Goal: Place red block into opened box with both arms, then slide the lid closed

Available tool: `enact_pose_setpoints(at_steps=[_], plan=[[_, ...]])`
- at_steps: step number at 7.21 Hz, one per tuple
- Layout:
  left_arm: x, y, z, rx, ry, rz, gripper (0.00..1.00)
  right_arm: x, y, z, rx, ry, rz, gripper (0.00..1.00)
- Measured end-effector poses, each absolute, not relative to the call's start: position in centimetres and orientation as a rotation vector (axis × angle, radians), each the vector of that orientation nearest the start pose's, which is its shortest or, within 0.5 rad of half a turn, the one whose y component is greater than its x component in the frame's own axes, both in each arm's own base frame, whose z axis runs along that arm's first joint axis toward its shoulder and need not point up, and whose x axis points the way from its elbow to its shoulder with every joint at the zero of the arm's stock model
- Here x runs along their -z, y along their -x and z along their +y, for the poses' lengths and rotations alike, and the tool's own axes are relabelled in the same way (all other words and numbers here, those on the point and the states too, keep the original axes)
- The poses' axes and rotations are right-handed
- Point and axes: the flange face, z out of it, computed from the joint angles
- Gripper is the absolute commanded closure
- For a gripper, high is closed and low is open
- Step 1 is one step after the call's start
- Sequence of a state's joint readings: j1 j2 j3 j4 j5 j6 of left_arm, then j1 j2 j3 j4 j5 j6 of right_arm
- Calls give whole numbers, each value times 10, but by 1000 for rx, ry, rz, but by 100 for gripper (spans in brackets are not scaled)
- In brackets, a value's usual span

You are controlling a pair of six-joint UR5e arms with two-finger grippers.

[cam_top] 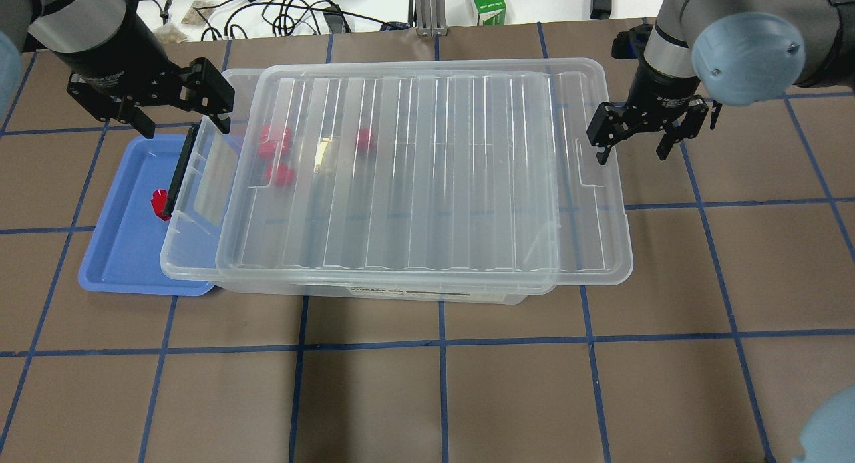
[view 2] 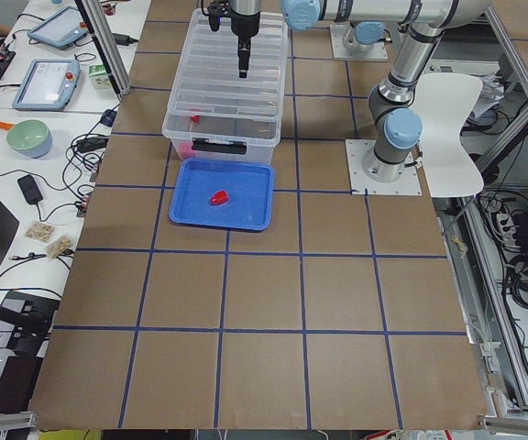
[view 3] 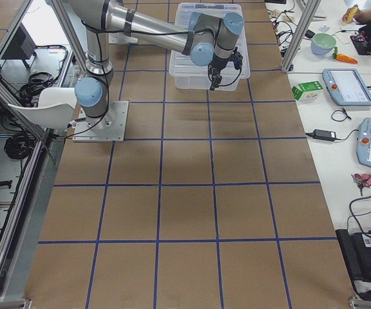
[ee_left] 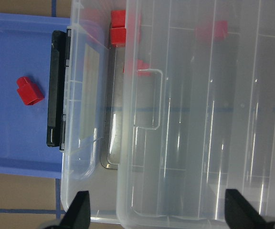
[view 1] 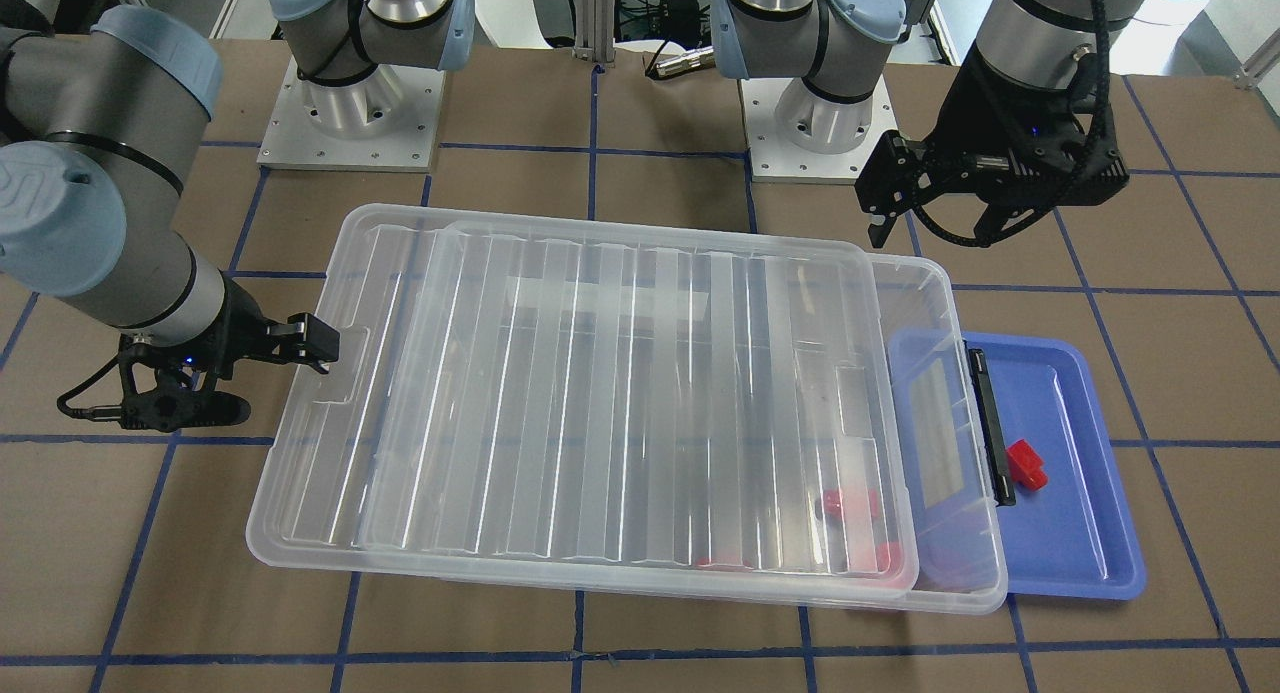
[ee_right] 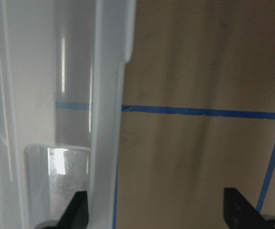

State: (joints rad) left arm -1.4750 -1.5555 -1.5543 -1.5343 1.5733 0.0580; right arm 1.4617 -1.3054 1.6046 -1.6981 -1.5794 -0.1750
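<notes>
One red block (view 1: 1025,463) (cam_top: 160,204) (ee_left: 29,90) lies on the blue tray (view 1: 1080,533) (cam_top: 127,249). More red blocks (cam_top: 274,142) (view 1: 850,503) show inside the clear box (cam_top: 194,262) (view 1: 960,583), seen through the ridged lid (cam_top: 427,182) (view 1: 620,393). The lid sits shifted toward my right side, leaving a gap at the black latch (cam_top: 179,172) end. My left gripper (cam_top: 182,119) (view 1: 935,223) (ee_left: 159,212) hangs open and empty above that gap. My right gripper (cam_top: 633,149) (ee_right: 156,214) is open at the lid's other short end, its jaws straddling the lid's edge.
The blue tray is tucked partly under the box's latch end. Brown table with blue tape grid lies all around. Cables, a green carton (cam_top: 486,2) and tablets (view 3: 346,87) sit beyond the table's far edge. Both arm bases (view 1: 350,103) stand behind the box.
</notes>
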Motion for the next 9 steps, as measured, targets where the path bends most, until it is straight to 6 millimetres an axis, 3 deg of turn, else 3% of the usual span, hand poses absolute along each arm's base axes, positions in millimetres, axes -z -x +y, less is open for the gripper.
enact_pose_setpoints(at_steps=[2,4,8,9], plan=[[-498,40,-518,82,169,3139,0,-342,-54,-580,-269,128,3115,0],[-479,-29,-529,36,247,3142,0,-342,-32,-582,-268,157,3109,0],[-397,-158,-568,30,431,3119,0,-343,-9,-583,-274,218,3124,0],[-374,-178,-580,29,461,3115,0,-343,0,-583,-277,217,3125,0]])
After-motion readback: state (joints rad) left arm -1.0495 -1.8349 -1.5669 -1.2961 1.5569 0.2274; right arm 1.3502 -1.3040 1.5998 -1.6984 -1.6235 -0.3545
